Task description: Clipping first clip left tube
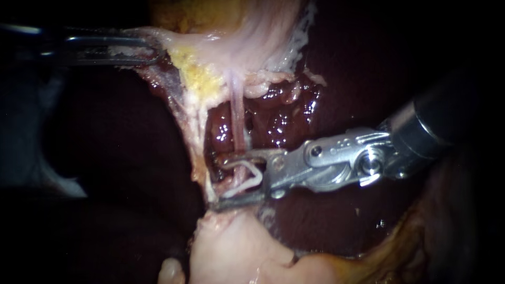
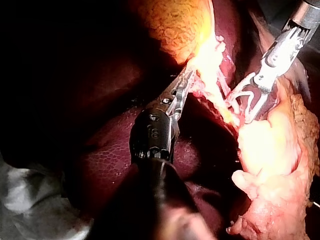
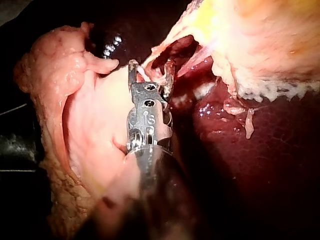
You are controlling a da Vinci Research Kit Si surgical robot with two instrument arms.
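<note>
A pale pink tube (image 1: 238,115) runs down from the gallbladder (image 1: 263,31) across the raw red bed. My right instrument (image 1: 221,184) comes in from the right. Its jaws stand wide apart with a white clip (image 1: 247,176) seated between them, and they straddle the tube's lower end. The right wrist view shows the same jaws (image 3: 151,72) at the tissue edge. My left instrument (image 1: 144,52) enters from the upper left, its jaws shut on a pale flap at the gallbladder's edge, pulled taut. In the left wrist view this instrument (image 2: 184,85) grips yellowish tissue.
Dark liver (image 1: 368,63) surrounds the dissected bed. A stretched membrane with yellow fat (image 1: 197,73) lies left of the tube. A pale fleshy lump (image 1: 231,247) sits directly below the right jaws. Yellow fatty tissue (image 1: 400,247) lies at the lower right.
</note>
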